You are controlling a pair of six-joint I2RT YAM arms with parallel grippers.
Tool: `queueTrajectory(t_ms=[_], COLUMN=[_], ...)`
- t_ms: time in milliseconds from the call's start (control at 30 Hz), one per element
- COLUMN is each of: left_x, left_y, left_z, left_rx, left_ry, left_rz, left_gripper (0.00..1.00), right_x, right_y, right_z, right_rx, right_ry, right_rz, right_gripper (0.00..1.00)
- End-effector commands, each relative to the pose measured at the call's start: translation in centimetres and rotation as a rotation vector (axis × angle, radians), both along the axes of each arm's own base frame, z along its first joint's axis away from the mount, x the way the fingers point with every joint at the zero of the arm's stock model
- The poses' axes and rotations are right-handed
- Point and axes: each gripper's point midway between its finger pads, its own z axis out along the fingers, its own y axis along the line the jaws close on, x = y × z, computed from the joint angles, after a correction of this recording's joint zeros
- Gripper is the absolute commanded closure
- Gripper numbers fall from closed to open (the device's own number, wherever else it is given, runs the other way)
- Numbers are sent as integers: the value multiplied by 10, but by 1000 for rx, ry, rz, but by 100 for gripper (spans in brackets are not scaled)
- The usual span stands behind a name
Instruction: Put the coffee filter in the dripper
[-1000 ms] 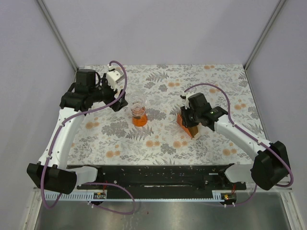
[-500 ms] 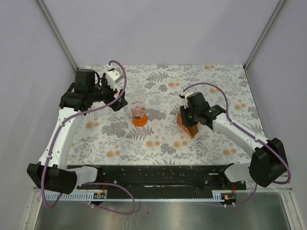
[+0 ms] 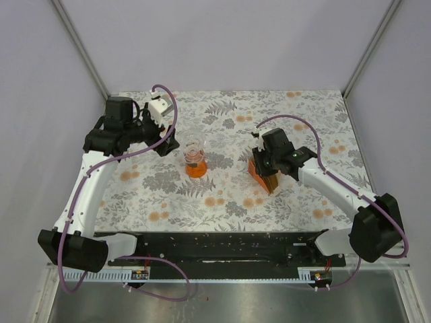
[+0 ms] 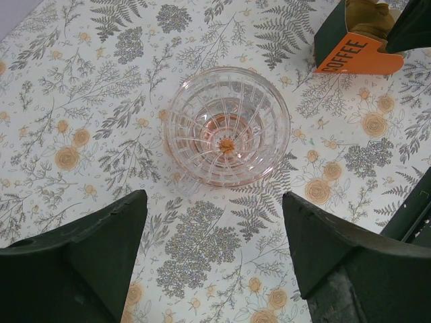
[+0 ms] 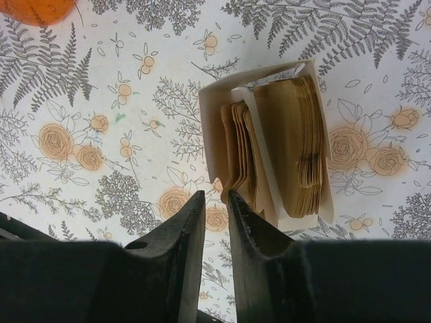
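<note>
Near dripper, L gripper gapes; R gripper by filter holder.

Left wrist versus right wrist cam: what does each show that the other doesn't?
Only left wrist: the dripper, clear and empty, seen from above and framed by the wide-open left pincer. Only right wrist: the brown filters stacked in their holder, with the right pincer open just a slit beside its near corner, nothing in it. Both: the flowered tablecloth, plus a scrap of the other's subject: the holder's COFFEE corner in the left view, and an orange edge, likely the dripper's base, in the right.
</note>
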Motion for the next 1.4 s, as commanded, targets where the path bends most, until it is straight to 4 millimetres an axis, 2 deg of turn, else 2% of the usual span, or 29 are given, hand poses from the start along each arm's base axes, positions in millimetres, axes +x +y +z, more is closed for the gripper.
queueTrajectory(t_ms=[0,433,933,1167,1367], left_x=[1,1,1,1,2], left_y=[-4,-3,-4,-4,-3], left_z=[11,13,12,12,12], left_rx=[-32,-31,-33,-35,-33], left_ry=[-40,-45,-41,-41,-41], left_rz=[-20,-20,-22,-24,-22], left_gripper=[14,14,14,14,14], right_x=[16,19,13,10,9], right_y=[0,-4,-12,-16,-16], right_z=[24,15,11,14,7], right_rx=[9,-26,-51,-58,-69], right_ry=[-78,-70,-62,-66,-48], right_rz=[-10,-25,-35,-45,-40], right_gripper=[70,69,84,83,79])
